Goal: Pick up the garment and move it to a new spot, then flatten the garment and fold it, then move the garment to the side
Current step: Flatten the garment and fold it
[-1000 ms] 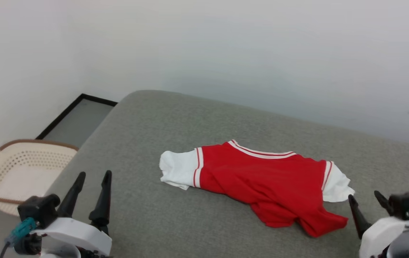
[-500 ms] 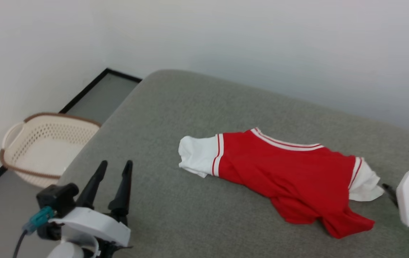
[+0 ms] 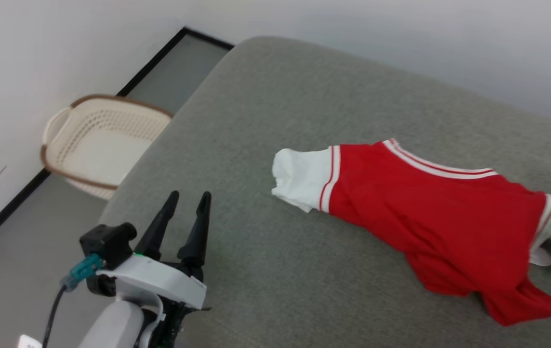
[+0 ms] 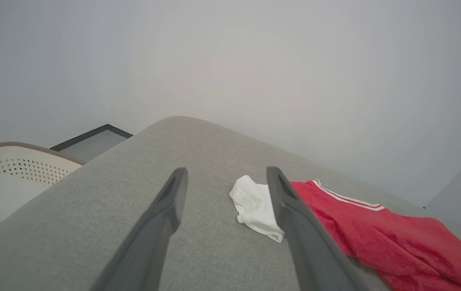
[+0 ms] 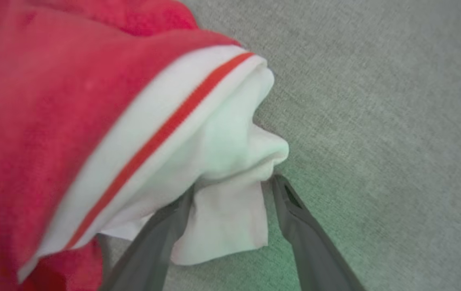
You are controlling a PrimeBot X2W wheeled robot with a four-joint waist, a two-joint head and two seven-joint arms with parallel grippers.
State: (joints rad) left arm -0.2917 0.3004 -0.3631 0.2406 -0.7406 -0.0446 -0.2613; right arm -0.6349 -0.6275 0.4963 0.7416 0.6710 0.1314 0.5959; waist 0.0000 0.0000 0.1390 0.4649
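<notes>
Red garment (image 5: 32,105), sleeve (image 5: 222,230) between right tool (image 5: 234,184) jaws

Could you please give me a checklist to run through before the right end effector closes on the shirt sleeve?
1. Right end effector open: ok, fingers spread.
2. White sleeve between its fingers: ok, the sleeve's edge lies in the gap.
3. Sleeve gripped: not ok, jaws not yet closed.
4. Left end effector open and clear of the garment: ok, apart from the other sleeve.
5. Garment flat: not ok, rumpled on the grey cushion.
6. Right fingertips touching the cushion: cannot tell.
</notes>
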